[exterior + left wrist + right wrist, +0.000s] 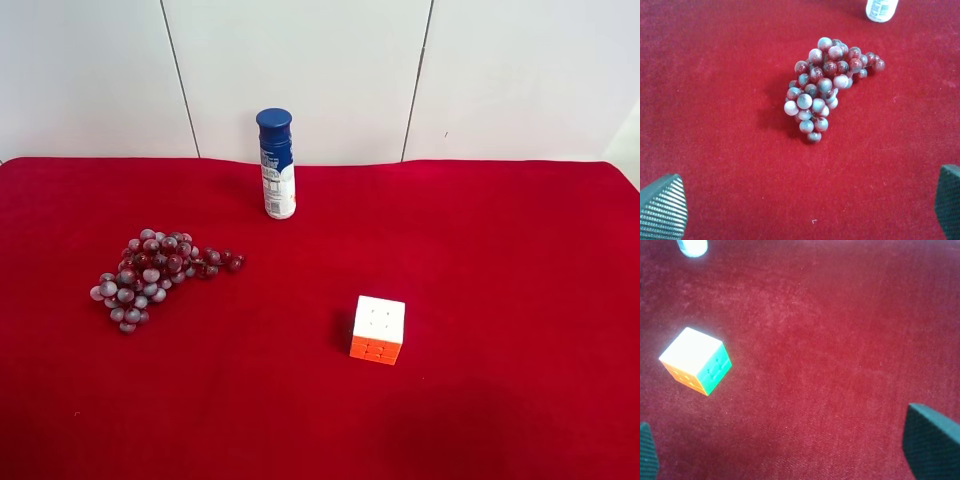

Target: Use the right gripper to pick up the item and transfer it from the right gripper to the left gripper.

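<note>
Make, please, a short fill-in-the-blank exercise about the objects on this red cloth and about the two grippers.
1. The bottle stands upright and has a ____ cap.
2. The puzzle cube shows a white top and an ____ side in the exterior high view.
3. The bunch of grapes lies on the ____ cloth, touched by neither gripper.
4. The right gripper and the left gripper both have jaws that are ____.

Missing words: blue; orange; red; open
</note>
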